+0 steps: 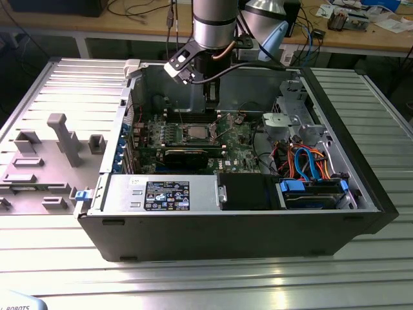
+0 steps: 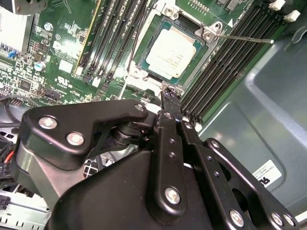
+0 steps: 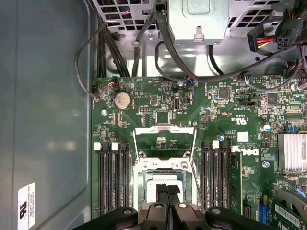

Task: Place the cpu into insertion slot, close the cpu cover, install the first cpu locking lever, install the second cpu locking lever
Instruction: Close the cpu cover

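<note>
The cpu [image 2: 173, 50], a square chip with a silver top, lies flat in the insertion slot [image 2: 144, 56] on the green board. It also shows in the exterior view as the cpu [image 1: 195, 134]. The cpu cover [image 3: 164, 130] is a thin metal frame swung up and open beyond the slot, with the board showing through its window. My gripper [image 3: 168, 188] is shut with nothing between its fingers. It hangs well above the board, clear of the cpu [image 3: 163, 181]. A thin locking lever [image 2: 244, 38] sticks out sideways, unlatched.
Black memory slots [image 3: 112, 177] flank the socket on both sides. A finned heatsink [image 3: 291, 152] and cables [image 3: 268, 43] lie toward the drive bay [image 1: 310, 190]. The case wall [image 3: 48, 120] runs close beside the board. A grey fixture [image 1: 61, 139] stands at the exterior view's left.
</note>
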`<action>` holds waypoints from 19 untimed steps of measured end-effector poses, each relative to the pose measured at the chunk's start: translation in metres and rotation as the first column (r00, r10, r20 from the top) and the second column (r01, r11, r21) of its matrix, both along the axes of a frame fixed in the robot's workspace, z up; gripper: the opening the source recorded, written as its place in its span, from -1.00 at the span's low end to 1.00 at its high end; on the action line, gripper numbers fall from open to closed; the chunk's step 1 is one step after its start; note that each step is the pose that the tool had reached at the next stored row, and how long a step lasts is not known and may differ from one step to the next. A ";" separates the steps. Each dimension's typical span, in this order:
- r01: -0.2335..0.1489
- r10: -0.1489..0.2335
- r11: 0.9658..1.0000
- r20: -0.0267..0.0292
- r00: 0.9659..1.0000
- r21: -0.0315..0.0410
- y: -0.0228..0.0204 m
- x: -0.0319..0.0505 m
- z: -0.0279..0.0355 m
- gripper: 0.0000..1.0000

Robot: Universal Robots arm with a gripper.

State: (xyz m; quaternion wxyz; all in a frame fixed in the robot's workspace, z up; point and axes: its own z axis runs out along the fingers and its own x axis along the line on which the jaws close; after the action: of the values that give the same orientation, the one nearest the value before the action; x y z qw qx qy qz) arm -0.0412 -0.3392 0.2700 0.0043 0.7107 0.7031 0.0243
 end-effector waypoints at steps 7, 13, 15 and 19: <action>0.000 0.000 1.000 -0.015 1.000 0.000 0.0000 0.0042 0.0000 -0.79; 0.000 0.000 1.000 -0.039 0.999 0.000 0.0000 0.0084 0.0000 -0.79; -0.005 0.005 1.000 -0.039 0.999 0.000 0.0000 0.0086 -0.0001 -0.79; -0.012 0.011 1.000 -0.039 0.999 -0.001 0.0001 0.0086 -0.0001 -0.79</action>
State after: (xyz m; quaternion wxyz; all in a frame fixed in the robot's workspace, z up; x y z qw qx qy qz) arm -0.0326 -0.3392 0.2700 -0.0091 0.7070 0.7071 0.0098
